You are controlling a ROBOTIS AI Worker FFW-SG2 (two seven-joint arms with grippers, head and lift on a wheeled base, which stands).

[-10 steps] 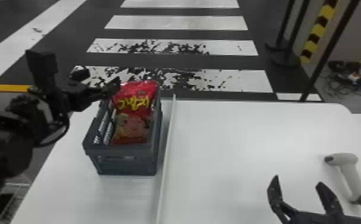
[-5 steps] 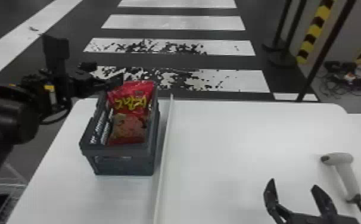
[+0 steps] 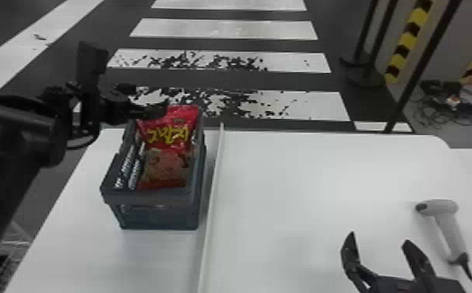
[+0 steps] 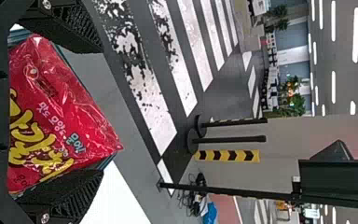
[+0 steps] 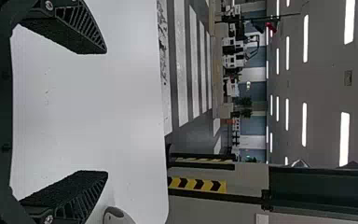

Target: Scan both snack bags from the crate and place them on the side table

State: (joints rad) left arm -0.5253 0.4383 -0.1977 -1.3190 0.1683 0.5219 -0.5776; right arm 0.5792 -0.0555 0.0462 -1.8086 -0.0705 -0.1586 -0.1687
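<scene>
We hold our left gripper point(image 3: 151, 98), fingers apart, at the crate's point(image 3: 149, 198) far edge, near the upper snack bag point(image 3: 175, 120); our right gripper point(image 3: 379, 238), fingers apart, has open white table point(image 3: 305, 175) beyond.

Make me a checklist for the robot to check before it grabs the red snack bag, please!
1. Red snack bag inside the crate: ok, it sits toward the far end.
2. Left gripper lined up: ok, its jaws are spread with part of the bag between them.
3. Bag gripped tight: not ok, the jaws are not closed on it.
4. Right gripper free: ok, its jaws are wide apart with nothing between them.
5. Scanner in hand for scanning: not ok, it lies near the right gripper.
6. Second bag easy to pick out: cannot tell, the packaging in the crate runs together.
</scene>
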